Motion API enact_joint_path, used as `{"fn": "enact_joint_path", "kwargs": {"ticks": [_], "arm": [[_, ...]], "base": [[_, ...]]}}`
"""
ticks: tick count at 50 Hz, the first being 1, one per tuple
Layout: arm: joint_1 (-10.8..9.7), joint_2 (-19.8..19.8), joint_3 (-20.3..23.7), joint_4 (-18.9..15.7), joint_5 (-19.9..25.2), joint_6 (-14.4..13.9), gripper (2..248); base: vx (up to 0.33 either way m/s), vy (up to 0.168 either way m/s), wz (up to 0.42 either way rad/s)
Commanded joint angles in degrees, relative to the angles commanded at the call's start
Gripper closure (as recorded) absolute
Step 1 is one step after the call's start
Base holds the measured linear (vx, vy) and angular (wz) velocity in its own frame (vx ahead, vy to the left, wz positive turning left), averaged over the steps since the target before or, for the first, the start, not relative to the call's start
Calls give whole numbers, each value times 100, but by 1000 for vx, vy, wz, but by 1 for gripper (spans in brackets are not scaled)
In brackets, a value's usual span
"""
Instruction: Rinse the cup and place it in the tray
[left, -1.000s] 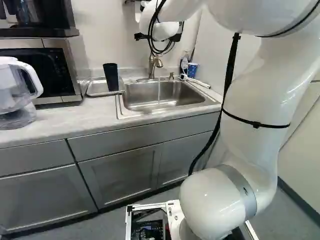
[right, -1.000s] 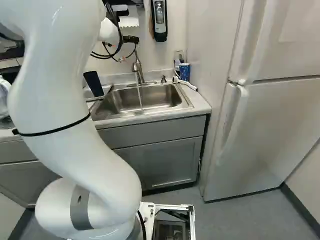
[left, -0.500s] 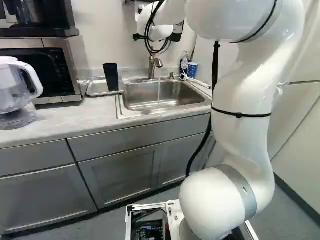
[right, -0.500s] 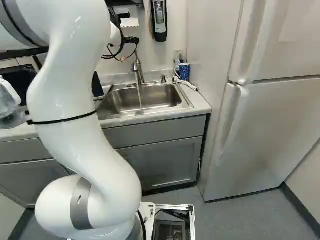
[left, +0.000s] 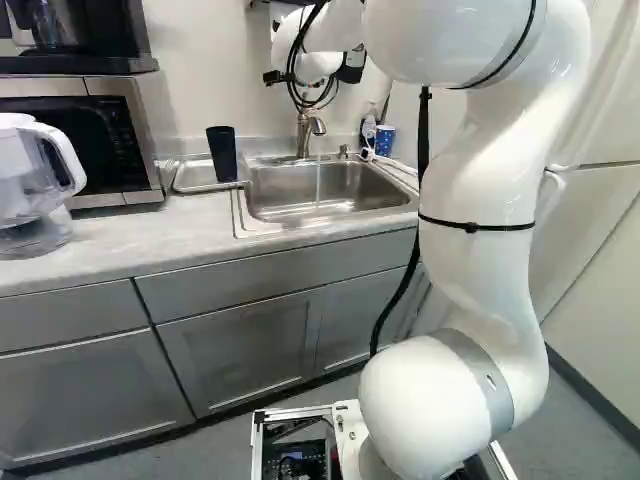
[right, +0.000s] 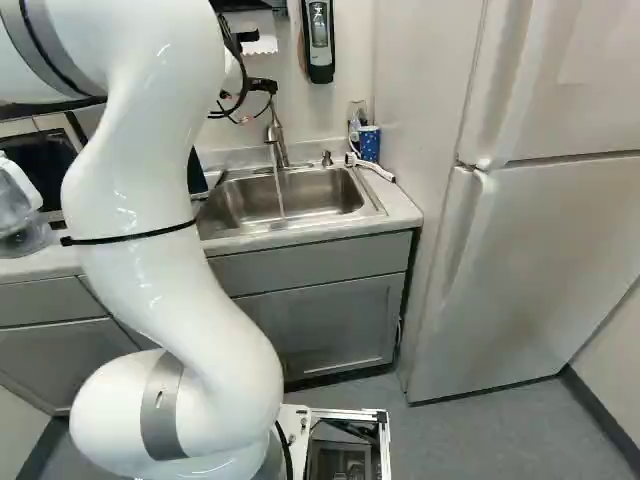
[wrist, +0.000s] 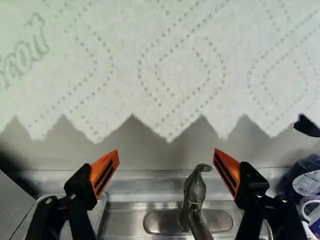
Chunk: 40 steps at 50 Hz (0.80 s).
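**Dark cup (left: 222, 153) in the tray (left: 186, 187), fingers (wrist: 104, 172) spread wide**

The smooth cup sits left of them, lower and well apart. Ahead hangs a paper towel (wrist: 182, 70) — dimpled, zigzag-edged. Water (left: 318, 185) streams into the steel sink (left: 280, 212).

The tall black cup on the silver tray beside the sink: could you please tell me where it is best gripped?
I would grip the tall black cup around its middle, coming level from the front of the pale counter. It stands upright with nearly straight sides, and the white wall rises behind it, so the front looks freer.
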Motion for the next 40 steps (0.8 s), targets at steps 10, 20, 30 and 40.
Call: {"fn": "enact_joint_path", "kwargs": {"ticks": [10,20,30,40], "arm": [[-1,-99,-116,0,-144,0,3],[-1,-206,-242,0,-149,0,3],[2,-215,-253,0,-149,0,3],[31,-284,-336,0,-149,0,3]], "base": [[0,0,0],[0,0,0],[0,0,0],[0,0,0]]}}
